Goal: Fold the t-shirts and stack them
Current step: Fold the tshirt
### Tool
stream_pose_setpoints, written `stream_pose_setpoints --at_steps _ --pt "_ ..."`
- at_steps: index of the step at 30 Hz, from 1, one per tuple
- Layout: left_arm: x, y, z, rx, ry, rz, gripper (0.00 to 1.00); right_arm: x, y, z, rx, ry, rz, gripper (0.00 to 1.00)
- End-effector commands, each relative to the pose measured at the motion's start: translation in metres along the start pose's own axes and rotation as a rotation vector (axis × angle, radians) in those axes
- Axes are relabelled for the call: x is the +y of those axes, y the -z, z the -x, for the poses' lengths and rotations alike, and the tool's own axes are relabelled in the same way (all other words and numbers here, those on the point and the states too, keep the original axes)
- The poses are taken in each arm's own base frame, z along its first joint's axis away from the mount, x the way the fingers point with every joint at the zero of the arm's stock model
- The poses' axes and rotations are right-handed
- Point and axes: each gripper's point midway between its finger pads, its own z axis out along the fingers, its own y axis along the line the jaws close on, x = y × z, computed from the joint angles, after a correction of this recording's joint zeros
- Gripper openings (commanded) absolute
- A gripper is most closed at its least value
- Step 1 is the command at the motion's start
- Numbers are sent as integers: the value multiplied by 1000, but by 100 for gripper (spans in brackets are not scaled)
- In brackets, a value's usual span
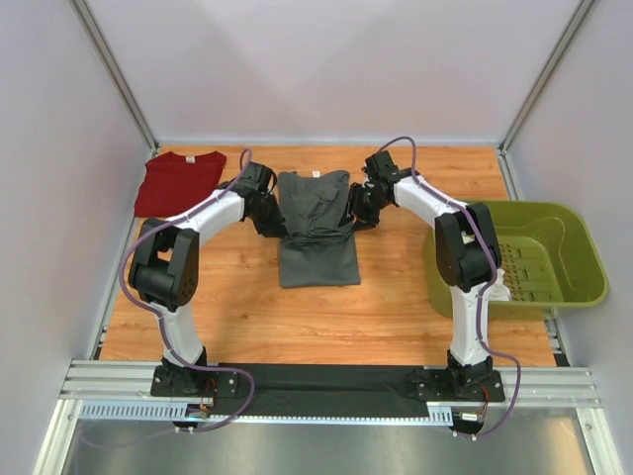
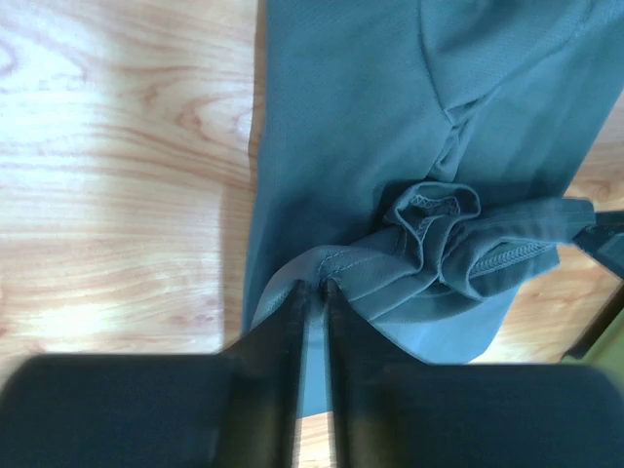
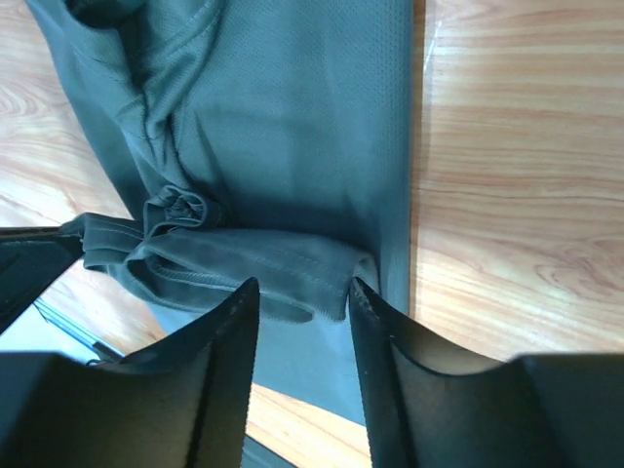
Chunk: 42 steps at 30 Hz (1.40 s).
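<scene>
Cotton-soft and limp, the dark grey t-shirt [image 1: 316, 233] lies partly folded mid-table, collar toward the far edge, with a stitched edge bunched into a ridge across its middle. It looks light and floppy and likely to sag, so I judge the best hold is at the two outer ends of that ridge, lifted evenly. The right gripper [image 3: 302, 285] has its fingers spread, with cloth lying loose between them. The left gripper [image 2: 314, 285] shows only a slit between its fingers, and I cannot tell whether cloth is pinched there. The dark red t-shirt [image 1: 178, 183] lies flat at the far left. The grey shirt's white neck label [image 1: 316, 174] is too small to read.
</scene>
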Motion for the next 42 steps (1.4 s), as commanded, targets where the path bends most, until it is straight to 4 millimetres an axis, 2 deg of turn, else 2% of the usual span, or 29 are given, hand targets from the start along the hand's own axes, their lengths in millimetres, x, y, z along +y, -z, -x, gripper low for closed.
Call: stream_pose_setpoints --at_steps 1,2,3,4,5,6,8,9,10,11,12,14,15,17,18,19,20,21,23,27,28,29,30,31,33,37,42 --pt "-21 18 24 -55 -31 -63 27 20 19 21 -61 38 39 45" --pt "-24 23 28 -70 -33 -67 48 29 29 27 -86 45 58 47" --pt "-30 34 34 -101 -49 -87 56 35 33 30 -100 45 75 54" --pt "-38 44 43 -134 -59 -104 64 42 38 33 -114 33 96 58" --pt "-42 52 49 -155 -63 -112 83 51 47 35 -133 35 123 61" --pt "-51 68 57 -193 -74 -127 96 57 52 39 -154 20 142 66" --pt "-57 85 62 -222 -71 -147 97 68 68 42 -196 14 168 67" --pt "-60 99 59 -244 -68 -171 98 64 67 40 -210 8 162 67" --pt "-64 105 55 -244 -44 -201 98 70 82 41 -243 8 179 67" --pt "-70 112 56 -270 -41 -244 98 71 86 38 -252 -2 186 67" --pt "-66 118 42 -265 -31 -262 98 76 90 36 -269 6 206 67" --pt "-72 124 29 -268 -3 -312 98 77 96 15 -256 5 219 67" --pt "-66 124 14 -254 10 -317 98 80 97 9 -258 16 232 68" --pt "-67 119 -7 -239 29 -343 98 81 95 -13 -252 30 223 67" --pt "-66 117 -12 -246 34 -338 97 81 97 -19 -261 34 222 66" --pt "-66 115 -17 -249 35 -339 97 69 87 -30 -248 19 194 63" --pt "-67 108 -29 -236 39 -340 96 67 83 -34 -262 16 185 51" --pt "-64 104 -35 -231 45 -326 96 64 79 -38 -256 -5 181 44" --pt "-58 92 -42 -239 60 -293 95 51 67 -45 -239 -22 152 36" --pt "-51 74 -41 -298 56 -291 85 42 46 -51 -217 12 118 21" --pt "-50 70 -39 -308 55 -287 84 37 34 -52 -195 13 97 15" --pt "-50 63 -37 -313 57 -285 82 42 32 -50 -192 26 99 5" --pt "-50 59 -35 -319 41 -285 81 37 20 -52 -170 27 82 2" --pt "-52 57 -34 -320 38 -290 81 36 15 -51 -165 38 73 1" --pt "-59 49 -31 -316 36 -307 78 37 5 -46 -152 42 61 7" --pt "-65 39 -27 -300 43 -308 77 37 -5 -39 -145 57 41 8" --pt "-68 28 -9 -311 49 -294 76 36 -15 -26 -151 72 13 10"
